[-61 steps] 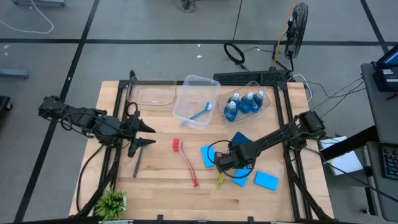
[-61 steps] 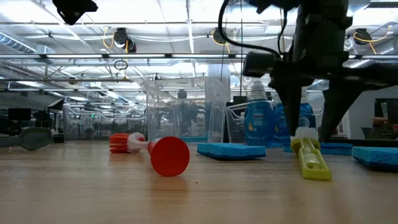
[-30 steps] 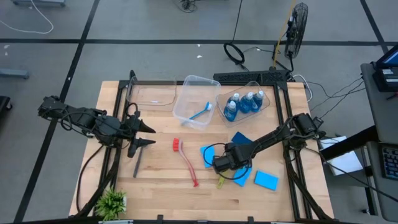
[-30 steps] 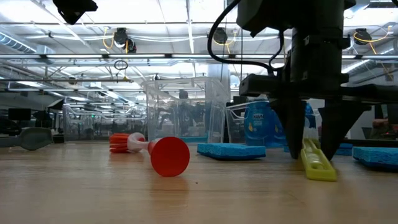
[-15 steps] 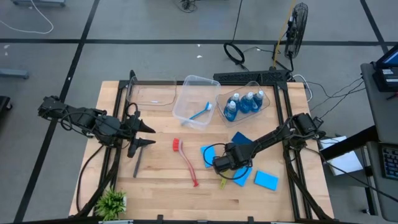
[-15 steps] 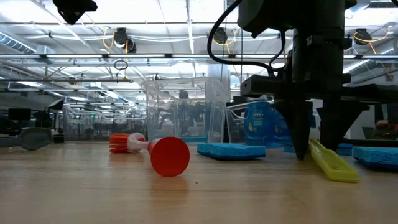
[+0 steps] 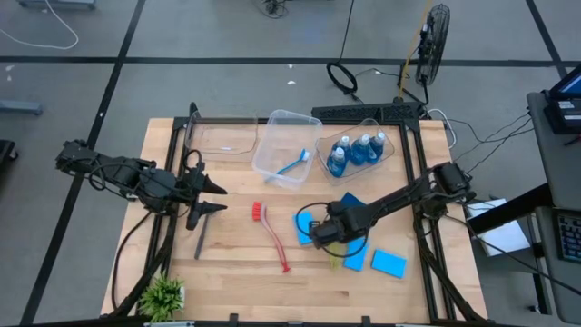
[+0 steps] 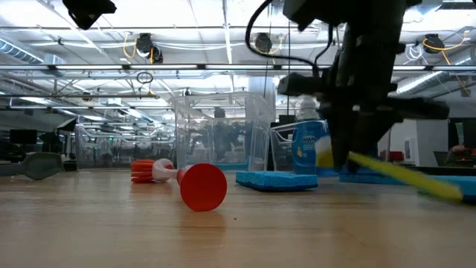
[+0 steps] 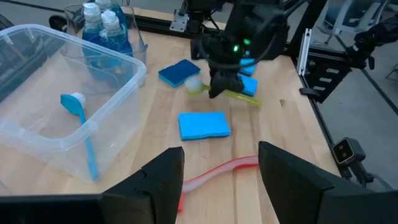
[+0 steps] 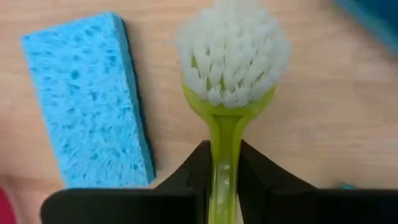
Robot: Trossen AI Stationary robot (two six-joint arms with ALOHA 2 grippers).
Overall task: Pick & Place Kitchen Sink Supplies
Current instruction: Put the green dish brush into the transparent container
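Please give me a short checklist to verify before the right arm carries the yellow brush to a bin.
1. Right claw shut on yellow brush neck: ok.
2. Brush lifted off the table: not yet, its handle slants down to the table in the low view.
3. Brush bin has room: ok, holds only the blue brush.
4. Grip firm enough for travel: cannot tell.
5. Left claw out of the path: ok, open near the left side.

A light wooden table (image 7: 236, 263) carries three clear plastic bins (image 7: 283, 145) along its far side, a red brush (image 7: 270, 236) and a grey brush (image 7: 200, 242) lying flat, several blue sponges (image 7: 388, 263), and a small green plant (image 7: 164, 295) at the near left corner.
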